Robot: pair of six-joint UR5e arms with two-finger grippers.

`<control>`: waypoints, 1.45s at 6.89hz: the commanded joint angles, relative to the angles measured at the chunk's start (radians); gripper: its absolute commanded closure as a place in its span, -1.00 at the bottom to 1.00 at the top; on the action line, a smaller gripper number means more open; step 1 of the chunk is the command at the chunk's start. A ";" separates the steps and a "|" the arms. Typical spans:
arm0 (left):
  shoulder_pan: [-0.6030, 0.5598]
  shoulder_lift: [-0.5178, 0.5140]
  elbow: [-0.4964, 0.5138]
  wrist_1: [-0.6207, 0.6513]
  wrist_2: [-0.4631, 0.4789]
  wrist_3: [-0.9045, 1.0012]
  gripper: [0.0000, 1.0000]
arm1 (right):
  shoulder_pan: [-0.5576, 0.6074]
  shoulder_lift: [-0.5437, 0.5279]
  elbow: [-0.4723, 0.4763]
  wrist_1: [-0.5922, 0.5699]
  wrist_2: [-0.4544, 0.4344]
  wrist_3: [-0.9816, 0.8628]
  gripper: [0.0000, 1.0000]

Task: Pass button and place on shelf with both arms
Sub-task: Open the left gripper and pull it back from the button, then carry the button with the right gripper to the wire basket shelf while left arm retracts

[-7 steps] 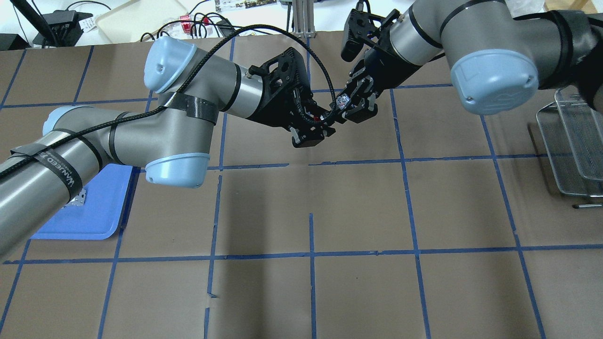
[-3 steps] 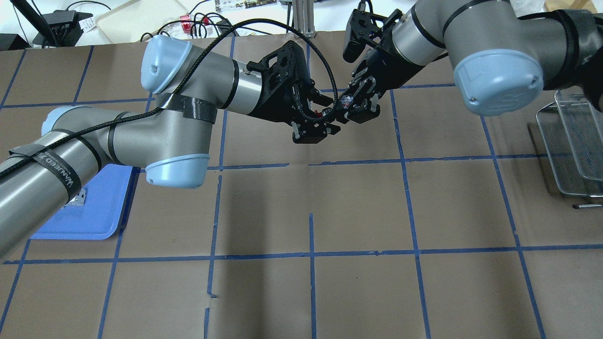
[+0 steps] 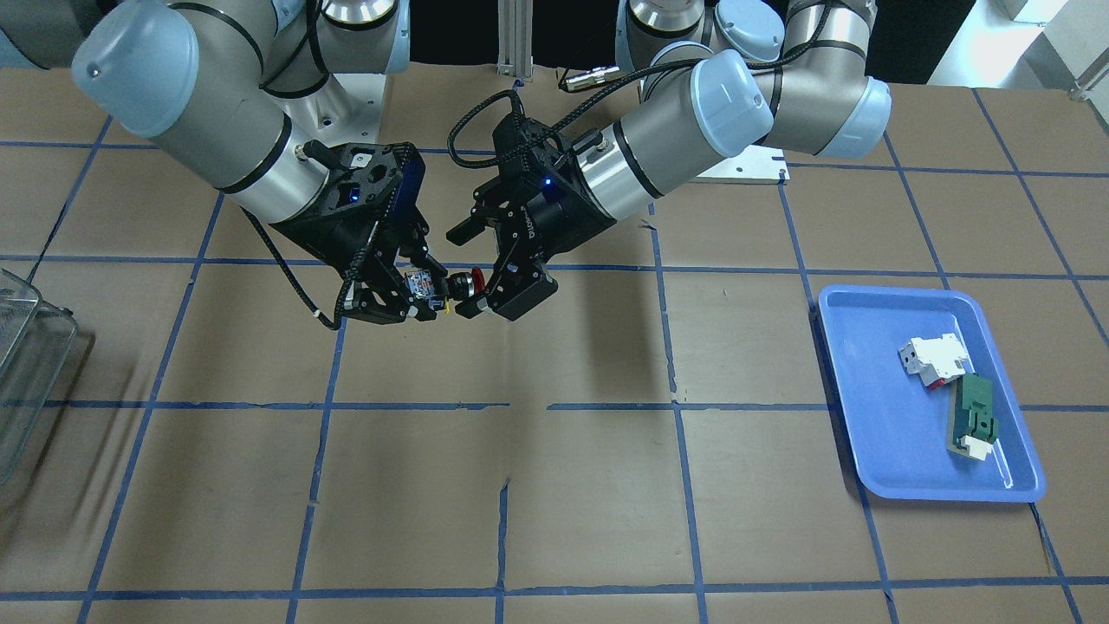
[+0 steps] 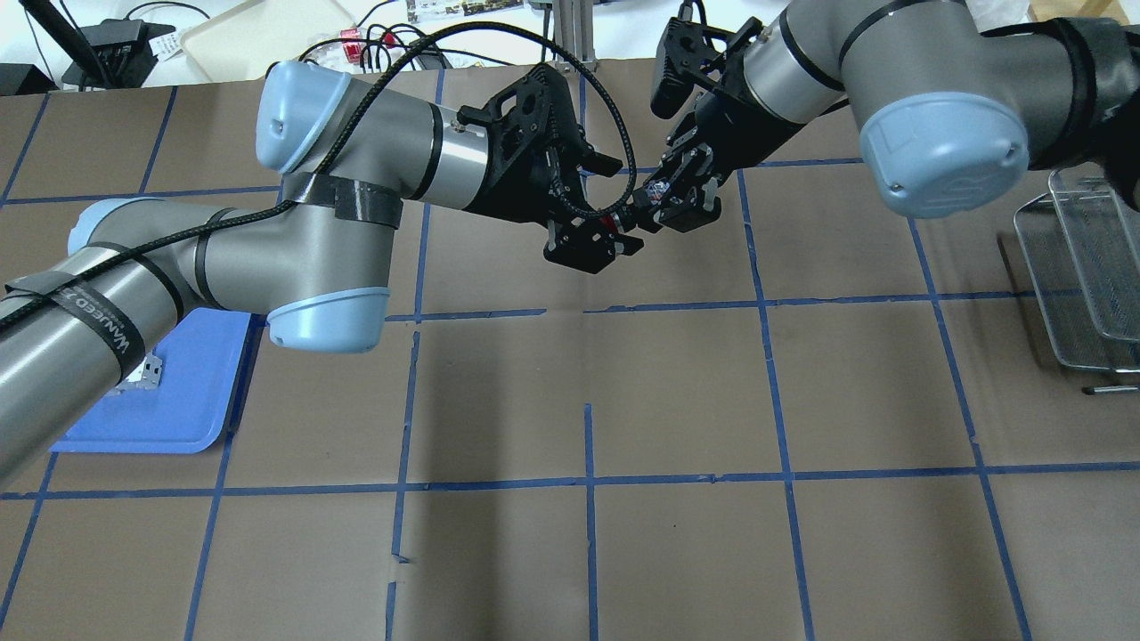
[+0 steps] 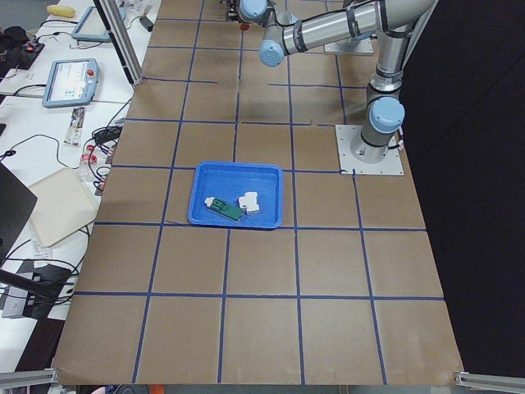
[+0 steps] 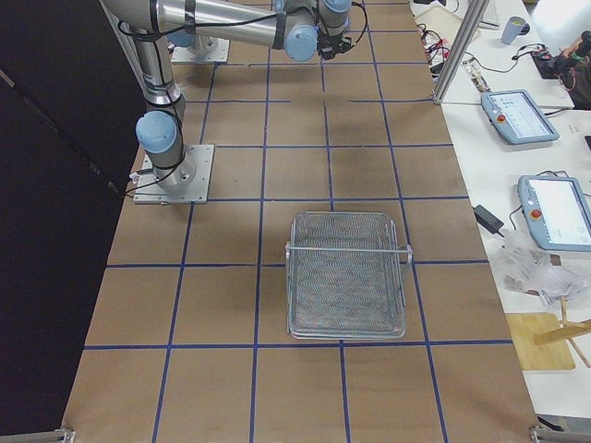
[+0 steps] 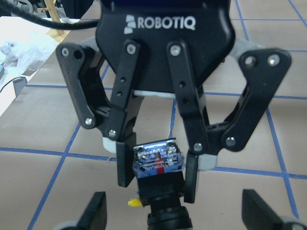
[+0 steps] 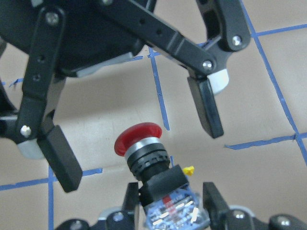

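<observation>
The button (image 3: pixel 459 284), with its red cap (image 8: pixel 139 136) and blue-clear block base (image 7: pixel 158 160), hangs in the air above mid-table. My right gripper (image 3: pixel 420 295) is shut on the block base, as the overhead view (image 4: pixel 663 194) also shows. My left gripper (image 3: pixel 465 270) faces it and is open. Its fingers (image 8: pixel 60 155) stand on either side of the red cap without touching it, and it also shows in the overhead view (image 4: pixel 614 209).
A blue tray (image 3: pixel 875 381) on the robot's left holds a white-and-red block (image 3: pixel 934 360) and a flat green part (image 3: pixel 975 420). A wire mesh shelf basket (image 4: pixel 1082 294) stands at the robot's right, also in the exterior right view (image 6: pixel 346 277). Cables and devices lie beyond the far edge.
My left arm has risen a little, and its jaws now stand wider apart around the cap. My right gripper keeps hold of the button's base.
</observation>
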 commanded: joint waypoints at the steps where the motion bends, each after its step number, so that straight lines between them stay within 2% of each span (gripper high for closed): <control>1: 0.058 0.015 0.008 -0.005 0.081 -0.044 -1.00 | -0.026 -0.016 -0.001 -0.005 -0.143 -0.034 1.00; 3: 0.094 0.018 0.009 -0.086 0.384 -0.084 -1.00 | -0.145 -0.027 -0.004 0.033 -0.151 -0.068 1.00; 4: 0.130 0.032 0.011 -0.141 0.469 -0.122 -1.00 | -0.207 -0.031 -0.009 0.055 -0.192 -0.122 1.00; 5: 0.194 0.047 0.015 -0.152 0.477 -0.145 -1.00 | -0.292 -0.030 -0.019 0.055 -0.272 -0.225 1.00; 6: 0.234 0.073 0.084 -0.183 0.476 -0.147 -1.00 | -0.398 -0.025 -0.032 0.060 -0.294 -0.350 1.00; 7: 0.233 0.094 0.189 -0.375 0.484 -0.149 -1.00 | -0.504 -0.022 -0.047 0.101 -0.303 -0.473 1.00; 8: 0.241 0.099 0.274 -0.490 0.567 -0.149 -1.00 | -0.587 -0.019 -0.082 0.113 -0.376 -0.590 1.00; 9: 0.235 0.077 0.270 -0.514 0.652 -0.176 -1.00 | -0.671 -0.013 -0.098 0.136 -0.416 -0.699 1.00; 10: 0.245 0.107 0.238 -0.518 0.660 -0.278 -1.00 | -0.777 -0.005 -0.108 0.135 -0.424 -0.815 1.00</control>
